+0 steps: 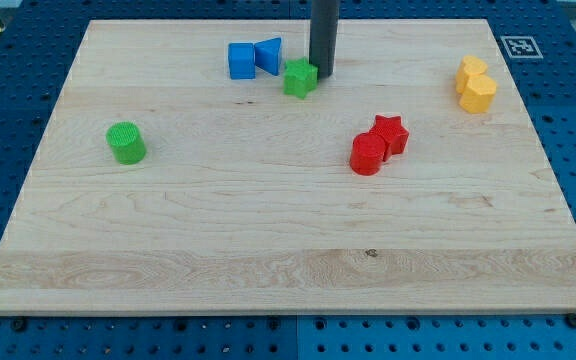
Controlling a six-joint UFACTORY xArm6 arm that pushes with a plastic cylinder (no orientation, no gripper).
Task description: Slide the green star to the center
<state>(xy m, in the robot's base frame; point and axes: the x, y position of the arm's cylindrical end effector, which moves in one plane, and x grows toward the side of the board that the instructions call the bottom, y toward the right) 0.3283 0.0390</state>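
Green star (300, 77) near bench (268, 260) top edge, just right of blue blocks (253, 58). My tip (323, 74) touching star's right side. No fingers on rig, only rod. Step: contact made, push pending. Next: shove star toward view's bottom, into open centre, left of red pair (378, 145).

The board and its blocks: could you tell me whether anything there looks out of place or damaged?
Nothing stands out. The blocks sit upright on the board, undamaged. My tip is just right of the green star, near the view's top beside the two blue blocks.
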